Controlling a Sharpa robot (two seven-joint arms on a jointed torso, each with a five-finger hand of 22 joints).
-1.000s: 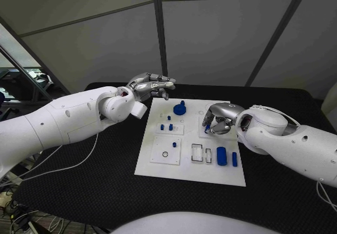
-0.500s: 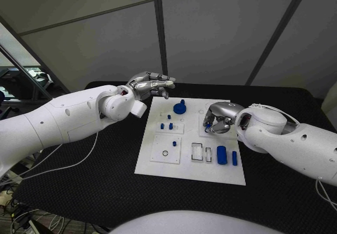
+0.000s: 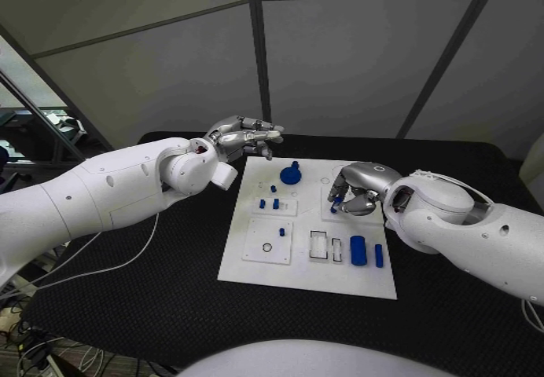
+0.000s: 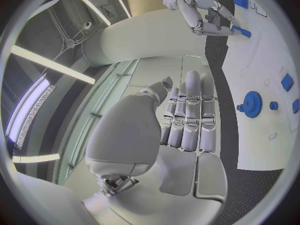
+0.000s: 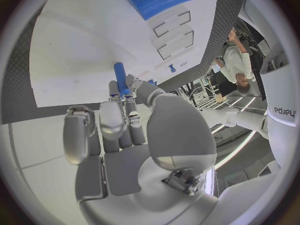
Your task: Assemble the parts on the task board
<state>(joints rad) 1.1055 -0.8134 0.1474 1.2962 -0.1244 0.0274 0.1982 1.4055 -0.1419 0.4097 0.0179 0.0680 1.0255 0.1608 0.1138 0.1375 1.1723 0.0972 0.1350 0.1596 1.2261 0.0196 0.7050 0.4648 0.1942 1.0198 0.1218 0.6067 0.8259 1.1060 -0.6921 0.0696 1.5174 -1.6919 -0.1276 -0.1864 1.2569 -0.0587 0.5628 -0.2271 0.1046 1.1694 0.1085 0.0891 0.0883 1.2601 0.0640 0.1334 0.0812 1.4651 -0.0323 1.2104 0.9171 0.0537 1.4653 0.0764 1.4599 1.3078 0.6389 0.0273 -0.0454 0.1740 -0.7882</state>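
Pinching a blue peg (image 5: 120,77), your right hand (image 3: 354,191) carries something light, stiff (likely slippery); hold mid-shaft.

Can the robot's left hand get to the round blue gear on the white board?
Probably yes. The left hand hovers holding nothing, just past the task board's far edge, and the blue gear sits near that edge with nothing between them.

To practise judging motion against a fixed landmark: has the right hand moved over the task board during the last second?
Barely. The right hand, pinching a blue peg, stays beside the blue gear on the task board; only its arm has shifted slightly.
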